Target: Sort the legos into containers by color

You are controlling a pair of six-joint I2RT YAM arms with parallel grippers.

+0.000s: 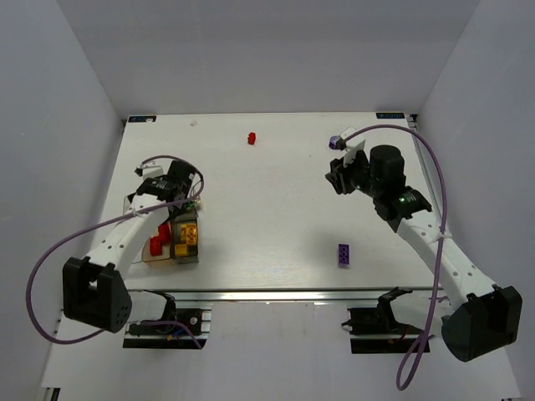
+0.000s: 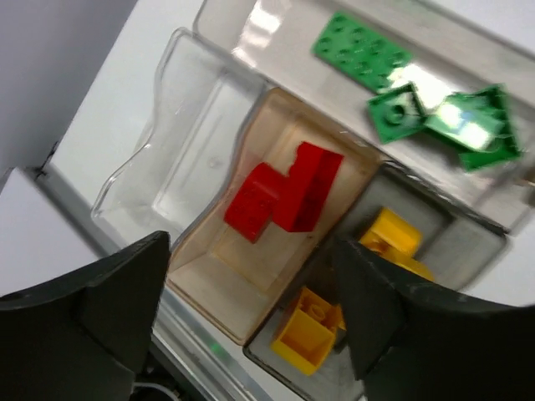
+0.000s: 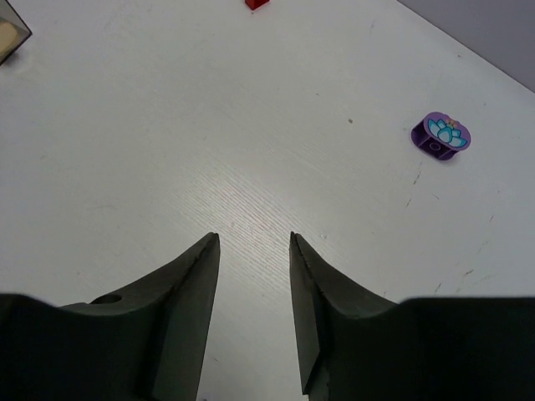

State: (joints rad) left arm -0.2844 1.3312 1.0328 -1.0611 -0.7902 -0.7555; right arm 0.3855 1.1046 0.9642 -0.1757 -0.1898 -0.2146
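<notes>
- Your left gripper (image 2: 252, 259) hangs above the containers (image 1: 185, 257), its jaws spread wide with nothing between them.
- The containers stand joined side by side near the bench's (image 1: 267, 200) left edge, toward the near-left corner.
- In the left wrist view, the clear bin (image 2: 142, 167) at the outer end holds nothing you can see.
- Next to it, the tan bin (image 2: 209, 267) holds two red bricks (image 2: 284, 196), touching each other.
- The greyish bin (image 2: 451, 242) beside the tan one holds yellow bricks (image 2: 311, 334), at least two.
- The bin behind these (image 2: 276, 33) holds green plates (image 2: 361, 52), one lying flat and a few more overlapping at its other end.
- Your right gripper (image 3: 252, 242) is over bare bench in the right half, toward the far edge; its jaws stand a little apart and hold nothing.
- One loose red brick (image 1: 251, 138) lies near the middle of the far edge.
- A purple rounded piece (image 3: 440, 135) with a blue flower printed on top lies near the far-right corner, apart from your right gripper.
- A purple brick (image 1: 343, 254) lies close to the near edge, right of centre, well apart from both grippers.
</notes>
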